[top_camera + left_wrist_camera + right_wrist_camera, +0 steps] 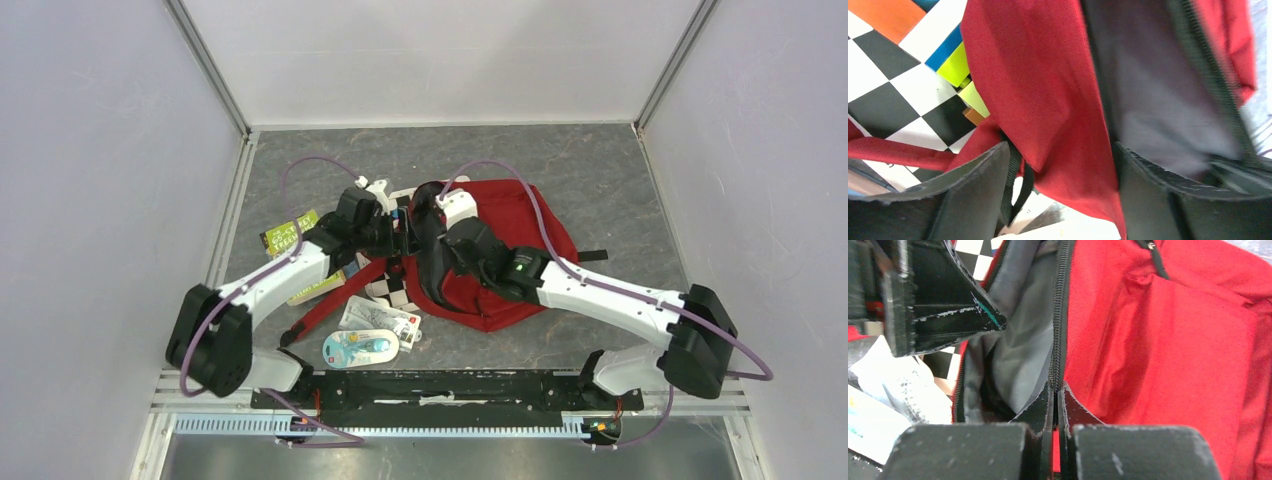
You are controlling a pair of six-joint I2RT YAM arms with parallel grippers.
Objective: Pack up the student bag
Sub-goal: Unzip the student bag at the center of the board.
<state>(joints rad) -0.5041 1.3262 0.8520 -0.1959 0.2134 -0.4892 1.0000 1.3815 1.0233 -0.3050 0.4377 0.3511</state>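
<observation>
The student bag (510, 235) is a large red backpack lying mid-table, its opening facing left. My right gripper (437, 222) is shut on the bag's black zipper edge (1057, 330), next to the grey lining (1023, 340), and holds the opening up; its tips (1055, 390) pinch the zipper tape. My left gripper (395, 238) is open at the opening's left side. In the left wrist view its tips (1060, 147) are wide apart, with a red fabric flap (1048, 90) of the bag hanging between them. The grey lining (1153, 95) shows to the right.
A black-and-white checkered board (392, 290) lies partly under the bag's left edge. A green book (288, 235) lies at the left. Two packaged items (380, 320) (360, 348) lie near the front. A red shoulder strap (330, 305) trails forward-left.
</observation>
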